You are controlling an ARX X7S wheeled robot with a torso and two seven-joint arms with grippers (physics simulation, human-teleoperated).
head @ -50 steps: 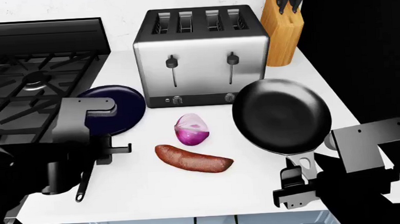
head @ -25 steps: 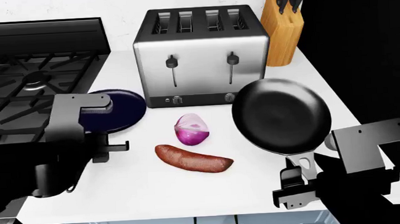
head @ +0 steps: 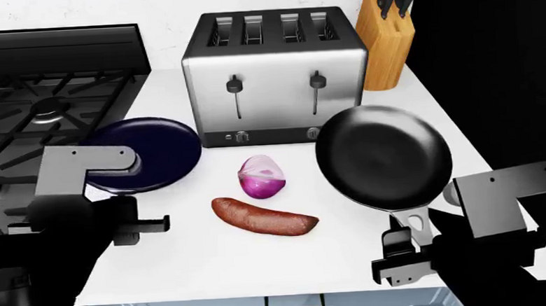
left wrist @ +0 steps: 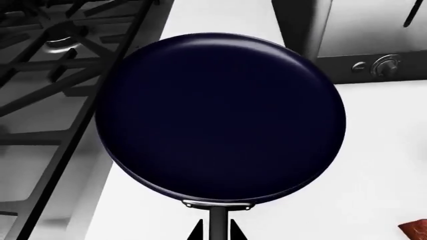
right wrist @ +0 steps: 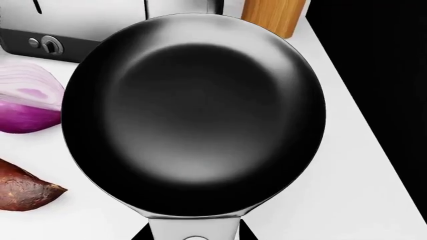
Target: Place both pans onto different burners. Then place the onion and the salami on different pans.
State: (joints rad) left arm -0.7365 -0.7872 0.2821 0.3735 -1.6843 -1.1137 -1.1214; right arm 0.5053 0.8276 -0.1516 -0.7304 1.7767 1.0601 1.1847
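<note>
The dark navy pan (head: 151, 151) is at the counter's left by the stove; it fills the left wrist view (left wrist: 220, 117). My left gripper (left wrist: 217, 233) is shut on its thin black handle (left wrist: 217, 222); in the head view the gripper (head: 116, 198) is at the pan's near-left rim. The larger glossy black pan (head: 382, 158) is at the right and also shows in the right wrist view (right wrist: 193, 112). My right gripper (right wrist: 193, 233) is shut on its grey handle (head: 410, 224). The onion (head: 262, 176) and the salami (head: 264, 216) lie on the counter between the pans.
A steel toaster (head: 274, 76) stands behind the onion, and a wooden knife block (head: 386, 38) is at the back right. The stove with black grates and a burner (head: 48, 109) is at the left. The counter's front edge (head: 262, 297) is close.
My left arm has drawn back toward the near left. The navy pan has shifted slightly left with it and looks a little larger. The right arm and black pan have hardly moved.
</note>
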